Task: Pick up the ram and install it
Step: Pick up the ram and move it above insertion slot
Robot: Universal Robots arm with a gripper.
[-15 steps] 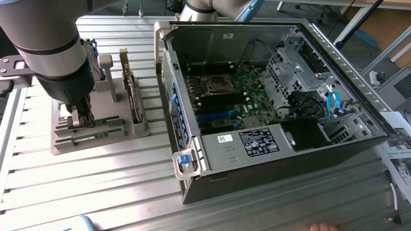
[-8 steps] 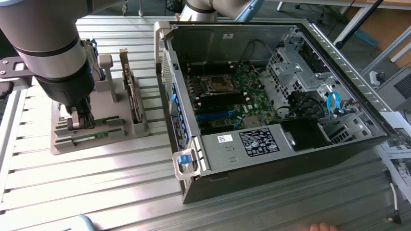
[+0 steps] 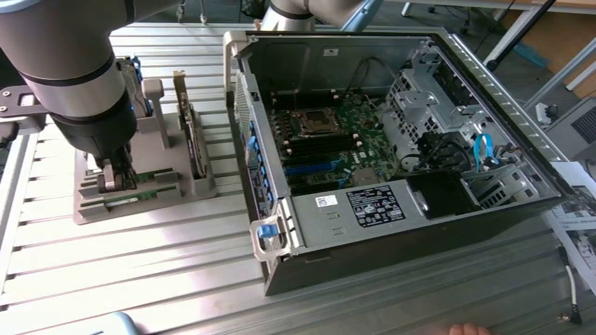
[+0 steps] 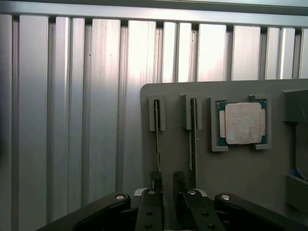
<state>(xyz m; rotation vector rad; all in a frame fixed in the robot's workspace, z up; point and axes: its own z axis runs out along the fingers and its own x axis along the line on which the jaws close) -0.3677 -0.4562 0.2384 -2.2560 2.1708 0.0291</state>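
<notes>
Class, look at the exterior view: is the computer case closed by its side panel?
No, the computer case lies open, with its motherboard in plain sight.

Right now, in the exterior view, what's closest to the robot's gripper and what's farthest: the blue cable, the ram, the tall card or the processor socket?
1. The ram, in the gray holder, right at the gripper.
2. The tall card, upright in the same holder.
3. The processor socket, inside the open case.
4. The blue cable, farther toward the exterior view's right.
</notes>
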